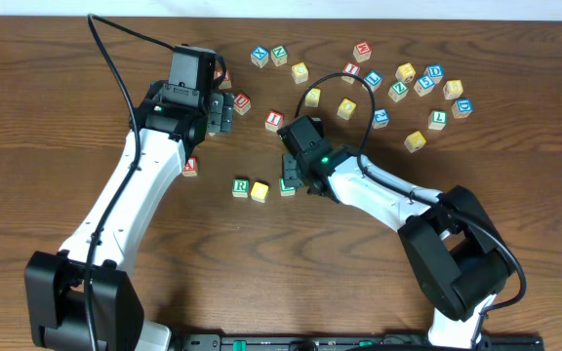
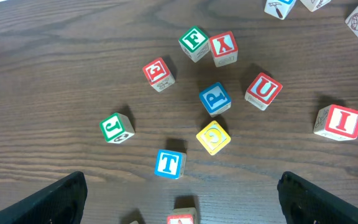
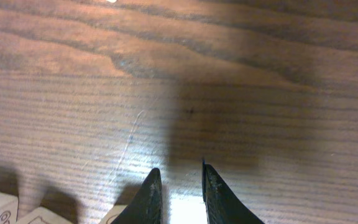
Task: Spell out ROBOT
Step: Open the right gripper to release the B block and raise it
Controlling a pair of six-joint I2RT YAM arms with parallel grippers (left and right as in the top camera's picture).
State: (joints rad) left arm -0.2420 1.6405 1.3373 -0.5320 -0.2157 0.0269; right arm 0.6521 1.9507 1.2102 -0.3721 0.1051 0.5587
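Cube R (image 1: 241, 186) sits just beside yellow cube (image 1: 260, 191) on table (image 1: 47, 127).

The table (image 1: 47, 146) is dark brown wood with a strong grain. Its smooth finish has a soft sheen and catches a pale glare in the right wrist view. The T cube (image 2: 168, 163), the R cube (image 1: 241, 186) and the yellow cube (image 1: 260, 191) are pale bare wood at the edges, with painted faces. The arm shells (image 1: 135, 195) are glossy white plastic and the joints (image 1: 183, 73) matt black. The fingers (image 2: 61, 199) of the left gripper (image 2: 182, 182) look matt black and finely grained. Those of the right gripper (image 3: 180, 171) are black with a slight shine.
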